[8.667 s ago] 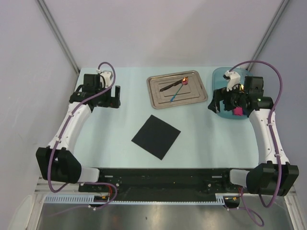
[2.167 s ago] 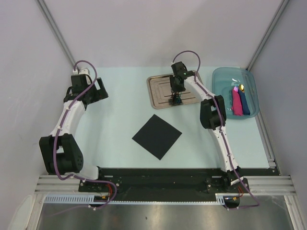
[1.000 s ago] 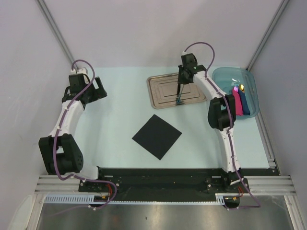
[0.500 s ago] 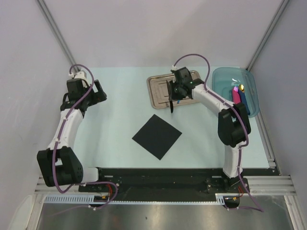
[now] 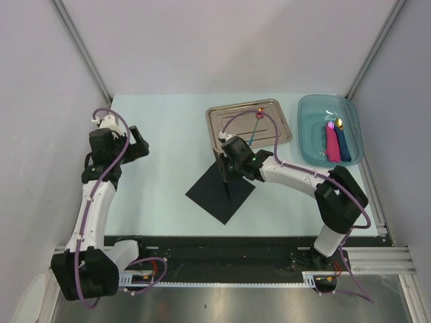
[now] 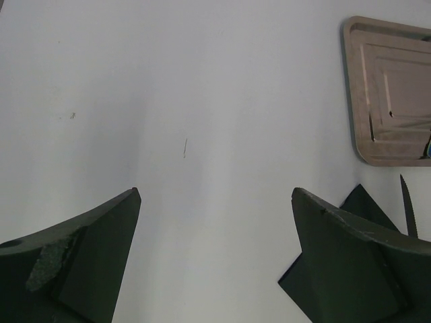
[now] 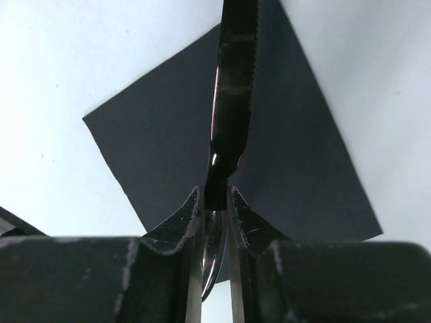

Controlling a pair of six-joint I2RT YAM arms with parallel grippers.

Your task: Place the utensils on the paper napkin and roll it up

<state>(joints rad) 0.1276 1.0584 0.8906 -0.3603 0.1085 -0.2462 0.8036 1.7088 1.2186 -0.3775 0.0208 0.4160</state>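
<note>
Where grey walls [image 5: 236,47] enclose it, the pale table [image 5: 168,134] bears the napkin [image 5: 210,199].

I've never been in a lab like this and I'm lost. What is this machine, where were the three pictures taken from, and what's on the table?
It is two robot arms bolted to a table. One picture looks down from above. The other two come from a camera on each wrist. The right gripper is clamped on a dark knife, held over a black napkin. The left gripper is open and empty. A steel tray holds a blue-handled utensil. A blue bin holds a pink roll and a dark blue roll.
</note>
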